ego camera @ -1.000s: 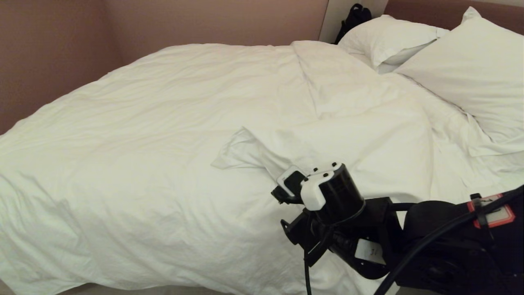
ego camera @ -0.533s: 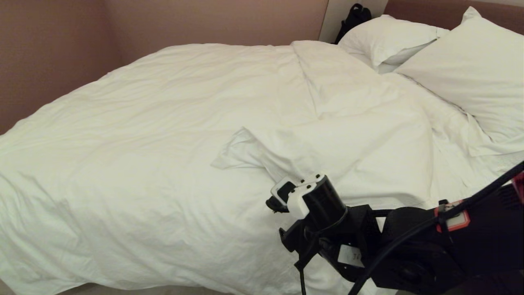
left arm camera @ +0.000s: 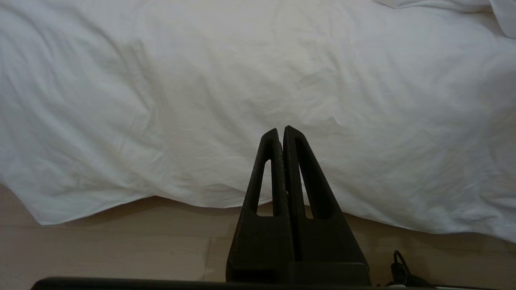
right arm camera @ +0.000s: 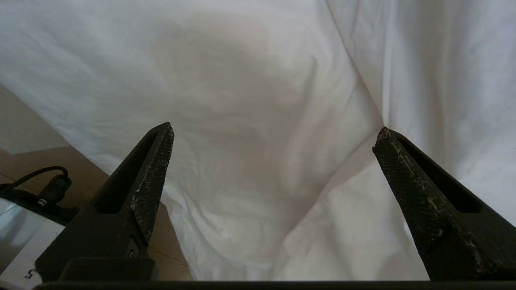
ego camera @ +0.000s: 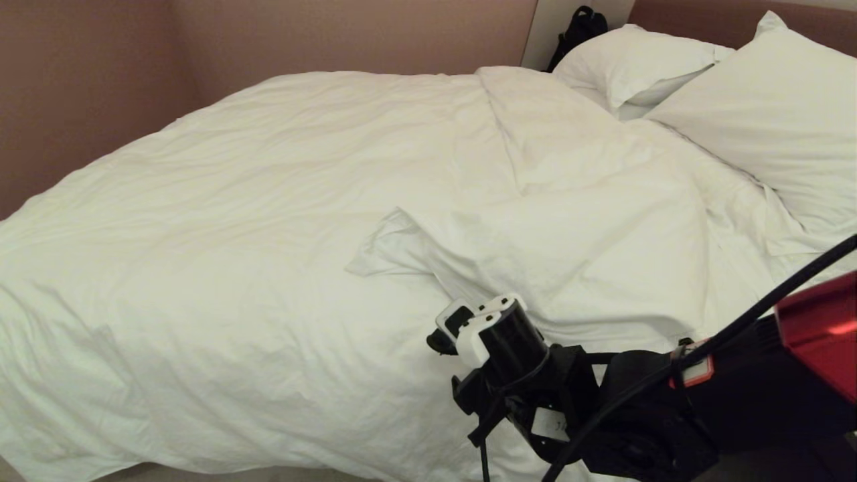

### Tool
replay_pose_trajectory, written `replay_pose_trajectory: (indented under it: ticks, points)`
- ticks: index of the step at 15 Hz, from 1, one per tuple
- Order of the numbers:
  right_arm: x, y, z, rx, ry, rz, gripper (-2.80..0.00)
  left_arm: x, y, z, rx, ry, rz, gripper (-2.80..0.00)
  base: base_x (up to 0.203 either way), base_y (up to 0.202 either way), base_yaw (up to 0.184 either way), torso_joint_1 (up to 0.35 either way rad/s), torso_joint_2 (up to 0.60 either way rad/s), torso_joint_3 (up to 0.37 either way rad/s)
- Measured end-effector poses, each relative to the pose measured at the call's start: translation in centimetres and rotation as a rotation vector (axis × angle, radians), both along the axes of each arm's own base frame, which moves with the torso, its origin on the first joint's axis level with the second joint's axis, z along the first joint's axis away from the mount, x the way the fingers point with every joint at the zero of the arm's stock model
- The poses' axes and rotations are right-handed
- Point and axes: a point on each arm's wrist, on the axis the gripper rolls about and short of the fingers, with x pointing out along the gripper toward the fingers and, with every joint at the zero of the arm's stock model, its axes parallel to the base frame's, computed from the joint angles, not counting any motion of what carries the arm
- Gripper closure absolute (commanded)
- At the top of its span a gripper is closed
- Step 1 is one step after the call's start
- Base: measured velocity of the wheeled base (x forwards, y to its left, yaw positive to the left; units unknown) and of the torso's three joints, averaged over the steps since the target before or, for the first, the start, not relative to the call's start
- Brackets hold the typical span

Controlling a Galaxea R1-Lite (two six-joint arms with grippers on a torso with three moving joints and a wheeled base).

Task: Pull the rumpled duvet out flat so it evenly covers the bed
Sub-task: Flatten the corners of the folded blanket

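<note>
The white duvet (ego camera: 268,221) lies wrinkled over the bed (ego camera: 703,20). A folded-back flap (ego camera: 402,244) sits near its middle, and its near edge hangs down to the floor. My right arm (ego camera: 499,331) reaches over that near edge at the lower right. In the right wrist view my right gripper (right arm camera: 274,133) is open, pointing down at a fold of duvet cloth (right arm camera: 250,121), with nothing between its fingers. My left gripper (left arm camera: 282,131) is shut and empty, parked in front of the hanging duvet edge (left arm camera: 161,189).
Two white pillows (ego camera: 629,67) (ego camera: 776,114) lie at the head of the bed on the right. A black bag (ego camera: 579,30) stands behind them. A brown wall (ego camera: 80,87) borders the far side. Wooden floor (left arm camera: 100,249) runs along the near side.
My right arm has moved down and a little to the left over the duvet's near edge, with its jaws open. The duvet and the left gripper have not moved.
</note>
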Motion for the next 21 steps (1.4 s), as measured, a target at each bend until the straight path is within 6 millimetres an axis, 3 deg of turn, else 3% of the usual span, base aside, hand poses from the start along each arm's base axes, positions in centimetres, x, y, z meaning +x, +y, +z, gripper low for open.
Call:
replay_pose_trajectory:
  ticks: [6,10,13,18,21]
  points:
    - [2.4,-0.5,-1.4,-0.034,-0.043,-0.076,-2.80,0.0,0.0,0.0,0.000,0.000,0.000,0.00,0.000,0.000,0.000,0.000,0.00,0.000]
    - [3.5,-1.1,-1.1,-0.039,-0.088,-0.123,-2.80,0.0,0.0,0.0,0.000,0.000,-0.001,0.00,0.000,0.000,0.000,0.000,0.00,0.000]
    - [3.8,-1.6,-0.3,-0.021,-0.108,-0.143,-2.80,0.0,0.0,0.0,0.000,0.000,0.000,0.00,0.000,0.000,0.000,0.000,0.00,0.000]
    - [4.8,-2.5,2.9,0.060,-0.182,-0.176,-2.80,0.0,0.0,0.0,0.000,0.000,0.000,0.00,0.000,0.000,0.000,0.000,0.00,0.000]
    - [5.5,-3.0,2.7,0.049,-0.172,-0.200,-2.80,0.0,0.0,0.0,0.000,0.000,0.000,0.00,0.000,0.000,0.000,0.000,0.00,0.000]
